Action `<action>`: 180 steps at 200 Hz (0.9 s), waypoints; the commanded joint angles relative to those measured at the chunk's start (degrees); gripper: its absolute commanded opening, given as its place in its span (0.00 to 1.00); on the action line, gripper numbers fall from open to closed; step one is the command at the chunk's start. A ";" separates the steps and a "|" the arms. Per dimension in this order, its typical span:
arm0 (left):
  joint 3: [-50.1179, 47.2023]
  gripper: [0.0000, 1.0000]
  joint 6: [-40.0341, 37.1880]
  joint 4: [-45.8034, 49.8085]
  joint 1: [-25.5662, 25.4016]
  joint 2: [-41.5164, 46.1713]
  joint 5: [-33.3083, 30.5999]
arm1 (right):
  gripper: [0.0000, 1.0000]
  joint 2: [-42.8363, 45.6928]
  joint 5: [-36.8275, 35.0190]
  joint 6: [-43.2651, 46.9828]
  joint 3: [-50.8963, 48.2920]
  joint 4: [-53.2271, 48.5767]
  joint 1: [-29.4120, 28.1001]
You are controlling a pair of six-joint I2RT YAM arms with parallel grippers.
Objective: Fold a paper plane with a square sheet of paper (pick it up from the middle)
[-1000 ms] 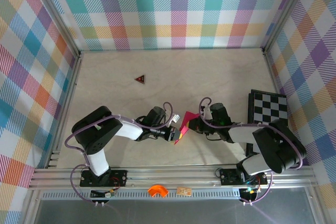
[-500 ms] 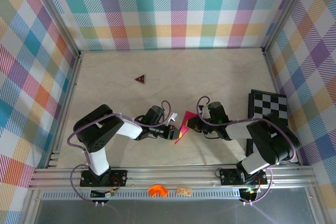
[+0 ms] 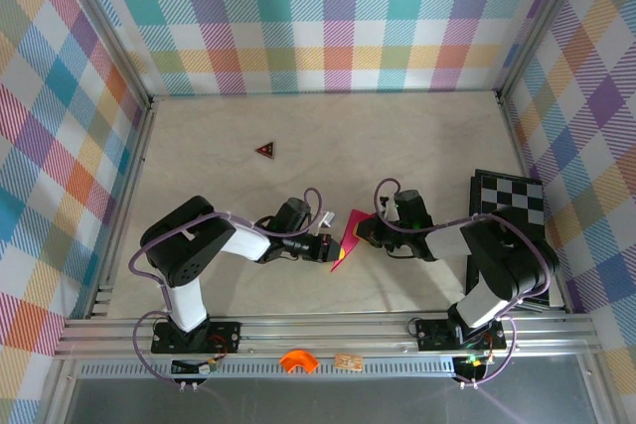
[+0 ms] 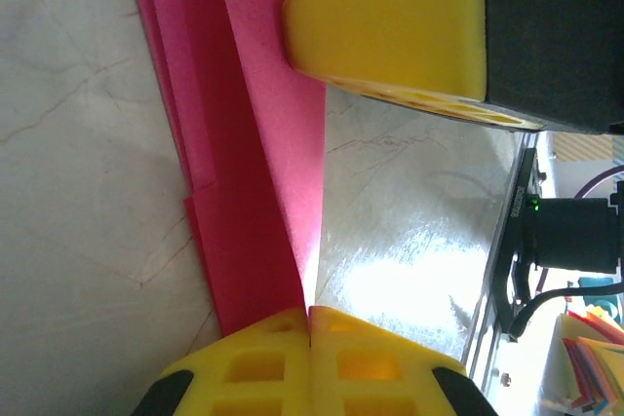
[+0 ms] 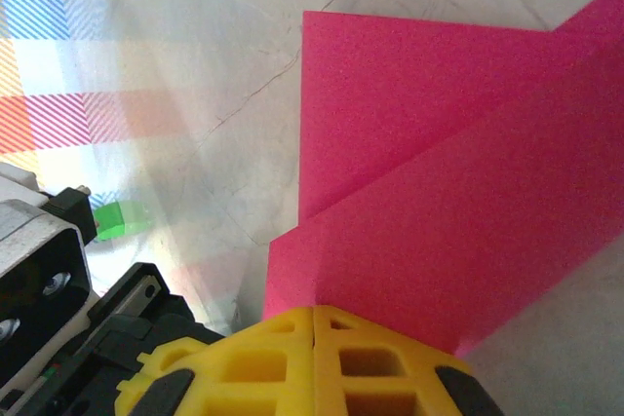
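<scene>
Magenta paper sheet (image 3: 348, 237), part-folded, lower centre of top view. Left gripper (image 3: 326, 246) pinches its edge & shut right gripper (image 3: 361, 233) presses on it. R arm tucked in vs a sec ago, so crease prob being pressed; plane unfinished.

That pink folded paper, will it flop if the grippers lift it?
Probably only slightly floppy: the folded pink paper shows creased layers that should stiffen it. Likely very light, so a push would slide it over the smooth table. Pinched by the left gripper and pressed by the right gripper, it might tear if pulled apart.
</scene>
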State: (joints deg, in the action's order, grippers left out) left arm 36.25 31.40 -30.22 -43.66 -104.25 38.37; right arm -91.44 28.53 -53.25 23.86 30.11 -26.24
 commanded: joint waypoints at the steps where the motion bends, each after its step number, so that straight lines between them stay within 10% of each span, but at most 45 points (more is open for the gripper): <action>1: -0.58 0.00 0.59 7.59 0.06 -4.55 -6.02 | 0.08 -1.08 -0.15 -1.39 1.26 1.59 0.40; 180: -3.11 0.00 6.87 3.95 1.40 -5.77 -7.43 | 0.09 -4.34 2.39 -0.19 5.82 -4.64 0.40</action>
State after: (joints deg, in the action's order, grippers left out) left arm 35.44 38.81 -33.45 -42.59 -105.27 39.44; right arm -94.08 29.43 -54.13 28.12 26.85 -26.22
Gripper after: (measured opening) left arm 0.048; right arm 0.088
